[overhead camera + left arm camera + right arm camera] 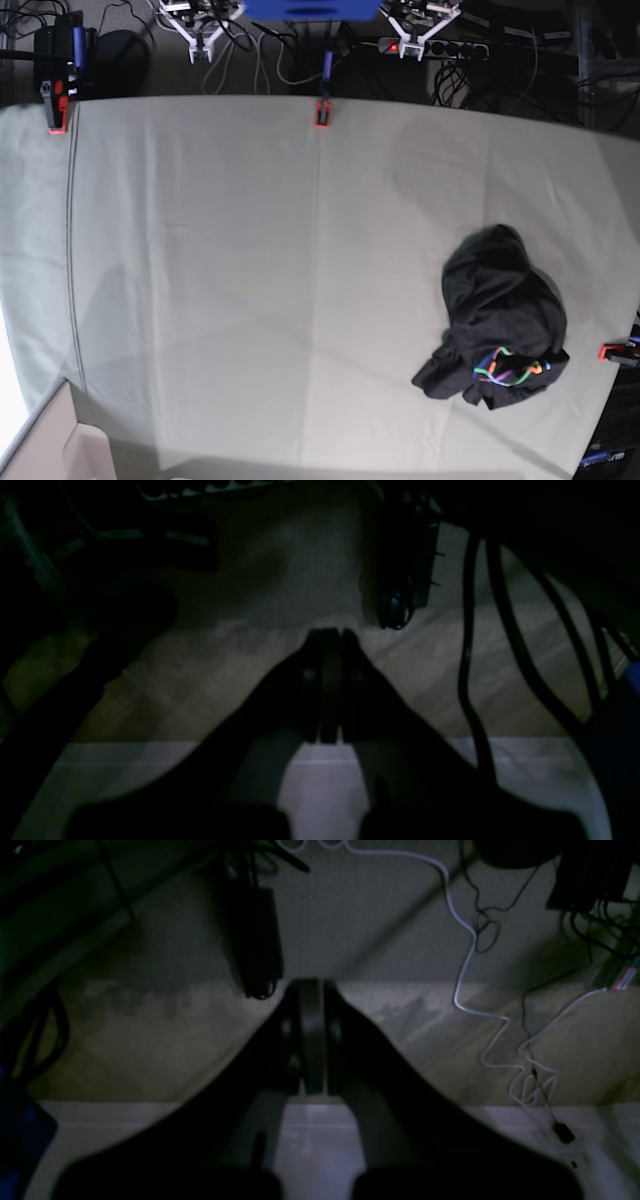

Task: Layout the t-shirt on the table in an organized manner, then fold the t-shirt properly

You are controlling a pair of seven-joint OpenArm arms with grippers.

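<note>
The t-shirt (503, 318) sits crumpled in a heap at the lower right of the base view, on the worktop (250, 280), close to the right edge and the red clamp (613, 351) there. A bit of rainbow print shows at the heap's lower end. The heap's long axis runs roughly top-to-bottom in that frame, leaning slightly to the right lower down. The rest of the worktop, centre and left, carries nothing.

Both arms show at the top edge of the base view. Since the left-wrist arm belongs to that view's right side, it's prob. the nearer one to the shirt; the right arm would have to cross most of the worktop.

Left wrist view: left pincer (330, 632) pressed together, nothing between the jaws, pointing toward dim floor w/ dark cables (500, 630) at right. Right wrist view: right pincer (310, 985) also pressed together, empty, over floor w/ a white cable (465, 965) snaking down the right. No shirt or worktop cloth in either wrist view, so both arms look parked off the worktop, tucked low. Layout not yet started.
</note>
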